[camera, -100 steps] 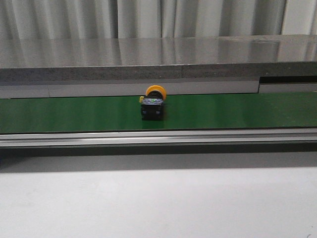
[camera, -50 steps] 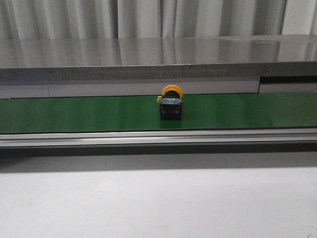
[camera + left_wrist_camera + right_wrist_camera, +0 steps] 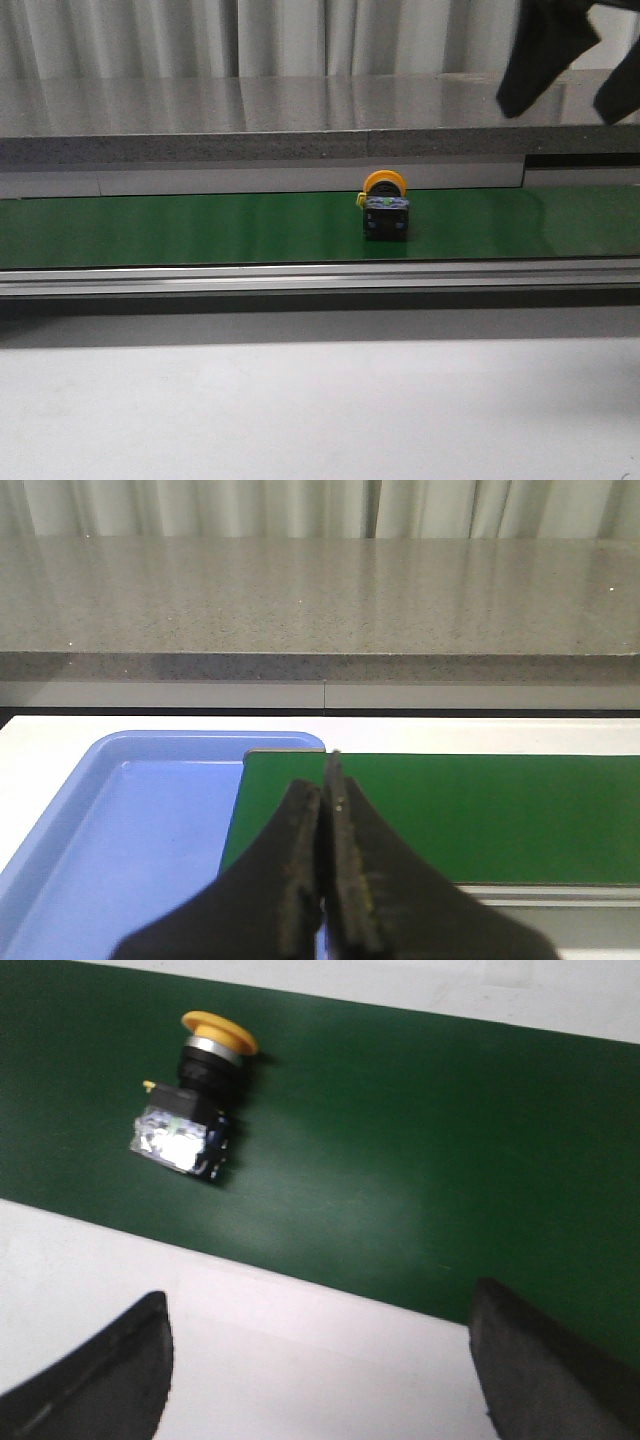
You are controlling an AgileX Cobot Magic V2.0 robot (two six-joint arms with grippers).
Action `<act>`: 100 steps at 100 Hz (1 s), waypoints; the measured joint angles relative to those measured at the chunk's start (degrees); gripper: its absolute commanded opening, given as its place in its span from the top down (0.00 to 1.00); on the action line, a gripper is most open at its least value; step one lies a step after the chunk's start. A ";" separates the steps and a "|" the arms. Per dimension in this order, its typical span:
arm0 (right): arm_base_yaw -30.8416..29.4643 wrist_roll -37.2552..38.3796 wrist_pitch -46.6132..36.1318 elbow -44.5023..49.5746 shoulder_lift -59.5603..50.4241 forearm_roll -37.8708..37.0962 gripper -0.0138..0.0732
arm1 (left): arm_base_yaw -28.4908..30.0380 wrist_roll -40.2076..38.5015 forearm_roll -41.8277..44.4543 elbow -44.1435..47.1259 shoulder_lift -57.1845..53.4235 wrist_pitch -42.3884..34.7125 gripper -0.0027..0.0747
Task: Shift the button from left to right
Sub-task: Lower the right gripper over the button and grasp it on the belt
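1. Button (image 3: 385,216) sits further right along the green belt (image 3: 150,228) than half a second ago, now a bit right of centre in the front view; right gripper (image 3: 572,62) has come into the top-right corner of that view, where nothing showed before.
2. Button lies on its side on the belt: orange cap toward the far edge, boxy base toward the near edge. Right wrist view shows the same (image 3: 190,1110), cap pointing away from the base, a shiny face on the base end.
3. Right gripper (image 3: 320,1370): fingers spread wide, nothing between them. It hangs above and to the right of the button, well apart from it, no contact.
4. Left gripper (image 3: 323,865): fingers pressed together, nothing held.
5. Left wrist view shows a blue tray (image 3: 120,830) just beside the end of the belt (image 3: 450,810), which slightly overlaps the tray's edge. Button is not visible in that view.
6. Grey counter (image 3: 300,115) runs behind the belt, with pale curtains (image 3: 250,35) behind it. White table surface (image 3: 300,410) is in front of the belt rail.
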 measured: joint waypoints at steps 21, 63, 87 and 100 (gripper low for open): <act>2.84 0.00 0.00 -6.09 9.64 0.02 0.15 | 0.00 0.00 0.00 0.00 0.00 0.00 0.99; 4.44 0.00 -2.07 -10.79 20.00 -0.57 0.15 | 0.00 0.00 0.00 0.00 0.00 0.00 0.99; 4.44 0.00 -3.00 -10.88 23.83 -3.52 0.19 | 0.00 0.00 0.00 0.00 0.00 0.00 0.99; 4.44 0.00 -3.37 -11.42 24.92 -5.11 0.33 | 0.00 0.00 0.00 0.00 0.00 0.00 0.99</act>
